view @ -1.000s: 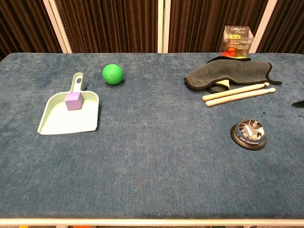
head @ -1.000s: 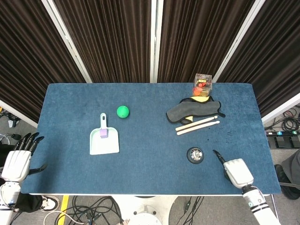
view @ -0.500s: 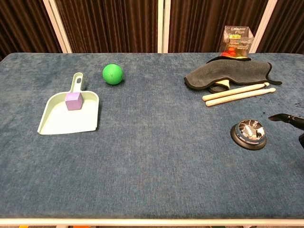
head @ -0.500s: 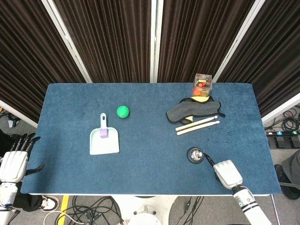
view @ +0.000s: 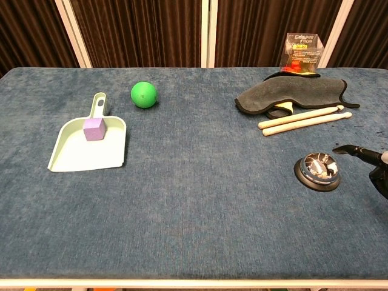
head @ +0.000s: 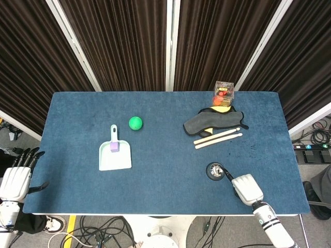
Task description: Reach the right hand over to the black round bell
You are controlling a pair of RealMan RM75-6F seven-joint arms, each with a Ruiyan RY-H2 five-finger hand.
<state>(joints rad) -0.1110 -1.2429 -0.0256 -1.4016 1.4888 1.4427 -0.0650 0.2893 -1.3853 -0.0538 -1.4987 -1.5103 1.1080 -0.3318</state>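
Note:
The black round bell (head: 215, 170) with a shiny metal top sits on the blue table near the front right; the chest view shows the bell (view: 317, 170) at the right. My right hand (head: 245, 188) lies just right of it, low over the table, one dark finger stretched toward the bell's rim; whether it touches is unclear. In the chest view only the right hand's fingertips (view: 351, 150) show at the right edge. My left hand (head: 18, 175) hangs off the table's left front corner, fingers spread, holding nothing.
A mint dustpan (head: 115, 155) carries a purple cube (head: 114, 146). A green ball (head: 135, 123) lies behind it. Two wooden sticks (head: 217, 138), a grey cloth (head: 212, 122) and a clear box (head: 224, 91) sit behind the bell.
My right hand has slid left along the front edge, bringing its outstretched finger up to the bell. The left hand has dropped slightly lower and to the left.

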